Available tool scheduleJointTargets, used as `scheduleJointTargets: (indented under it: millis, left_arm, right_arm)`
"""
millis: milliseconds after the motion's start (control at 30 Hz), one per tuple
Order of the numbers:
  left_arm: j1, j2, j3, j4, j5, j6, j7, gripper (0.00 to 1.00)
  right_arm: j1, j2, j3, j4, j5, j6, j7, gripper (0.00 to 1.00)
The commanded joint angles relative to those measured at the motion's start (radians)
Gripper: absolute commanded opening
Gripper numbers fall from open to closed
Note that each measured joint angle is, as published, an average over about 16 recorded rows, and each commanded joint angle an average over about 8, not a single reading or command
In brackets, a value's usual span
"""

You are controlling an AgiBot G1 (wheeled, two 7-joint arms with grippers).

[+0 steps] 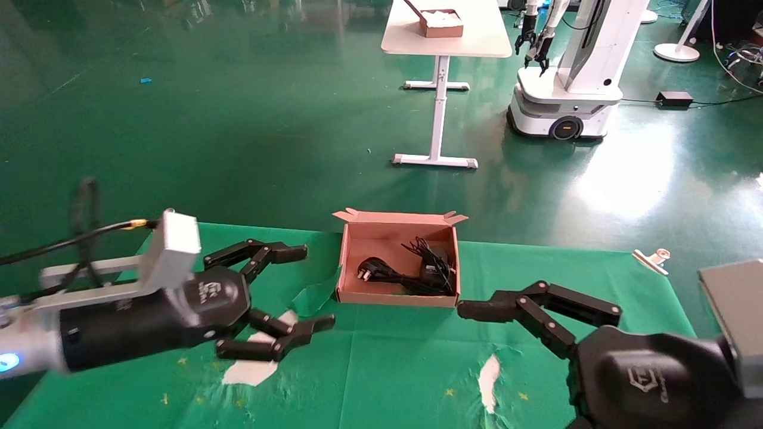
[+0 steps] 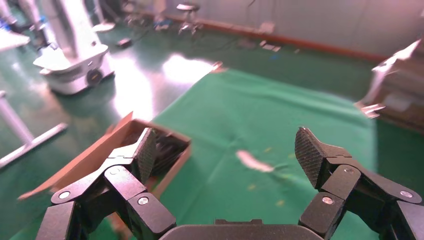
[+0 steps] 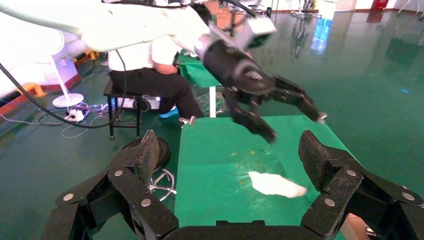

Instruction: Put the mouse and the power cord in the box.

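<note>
The brown cardboard box stands open at the far middle of the green-covered table. Inside it lie the power cord, its pronged plug toward my left, and the mouse under a tangle of thin cable on the right side. My left gripper hovers open and empty just left of the box, which shows beside one finger in the left wrist view. My right gripper is open and empty; its upper finger reaches to the box's near right corner.
White torn patches mark the green cloth, and a raised fold sits by the box's left wall. A metal clip holds the far right edge. Beyond stand a white table and another robot.
</note>
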Motion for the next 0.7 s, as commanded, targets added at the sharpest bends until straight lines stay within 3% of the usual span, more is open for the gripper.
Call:
scheduleJointTargets:
  millis: [33,467,700]
  left_arm:
    - [0.026,-0.020,-0.031,-0.037,-0.027,0.030,-0.014,1.00]
    - [0.176,-0.137,-0.211,-0.255,-0.188,0.208,-0.097,1.00]
    - [0.197,-0.152,-0.235,-0.283,-0.210,0.231,-0.105,1.00]
  right_arm:
    - [0.000,0.000,0.000,0.000,0.000,0.000,0.000,1.00]
    - [-0.001,0.001,-0.001,0.001,0.002,0.000,-0.001,1.00]
    - [-0.001,0.002,0.000,0.002,0.003,-0.001,-0.001,1.00]
